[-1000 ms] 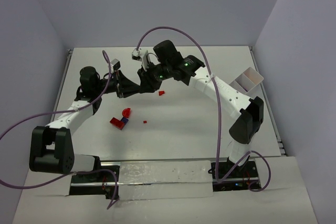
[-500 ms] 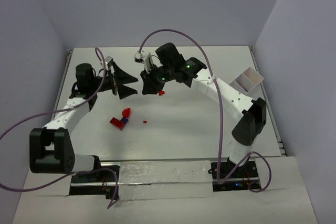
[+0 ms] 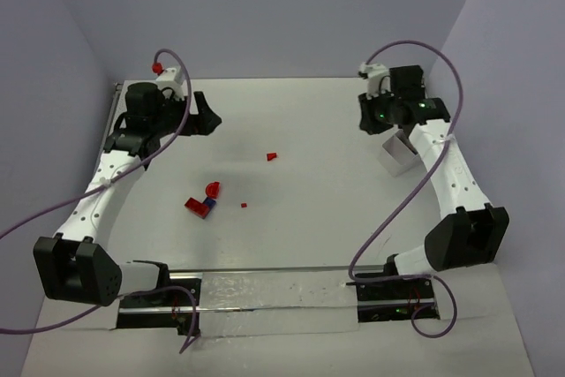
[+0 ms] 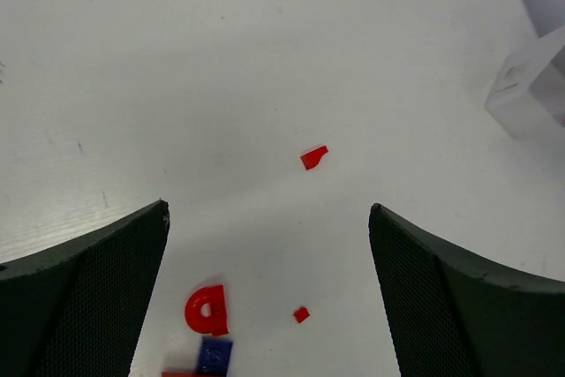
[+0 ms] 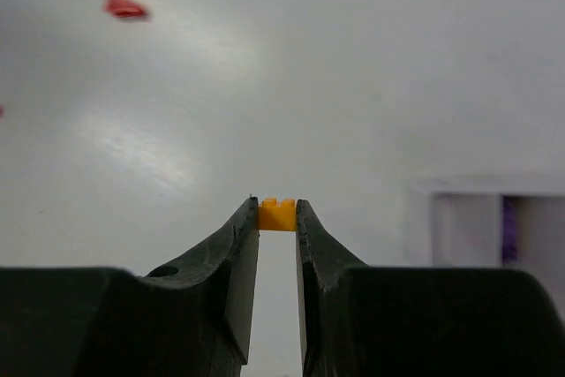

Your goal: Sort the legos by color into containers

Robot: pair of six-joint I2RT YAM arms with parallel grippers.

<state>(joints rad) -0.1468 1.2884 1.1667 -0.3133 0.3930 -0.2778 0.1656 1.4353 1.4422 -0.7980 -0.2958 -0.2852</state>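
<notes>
Orange lego [image 5: 277,215] sits pinched across its flat sides at the right gripper [image 5: 277,207] tips near the tub [image 5: 477,218], light, hard, probably slippery, so a side grip suits it; left gripper [image 4: 269,214] gapes empty above loose red legos [image 4: 313,157].

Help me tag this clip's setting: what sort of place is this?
Probably a lab robot test bench: the left arm and right arm bolted to a white table, plain walls around it, small red bricks scattered.
</notes>
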